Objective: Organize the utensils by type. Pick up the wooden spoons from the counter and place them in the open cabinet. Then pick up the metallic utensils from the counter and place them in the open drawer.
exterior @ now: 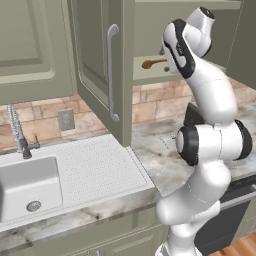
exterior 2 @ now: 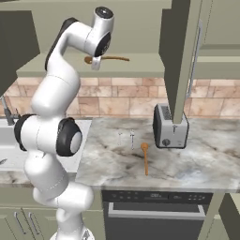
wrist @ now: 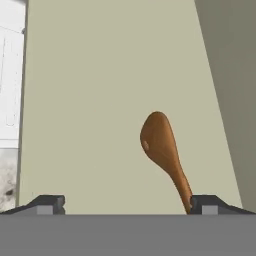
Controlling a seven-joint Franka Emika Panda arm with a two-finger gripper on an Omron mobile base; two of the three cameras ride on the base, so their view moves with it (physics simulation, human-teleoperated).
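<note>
The white arm stands raised, its upper links folded high and the wrist bent forward at the top. The tool (exterior 2: pixel 95 63) hangs below the wrist, pointing downward. In the hand view its two dark fingertips (wrist: pixel 46 204) stand wide apart at the frame's lower edge. Jaws fully spread, with nothing gripped between them.
</note>
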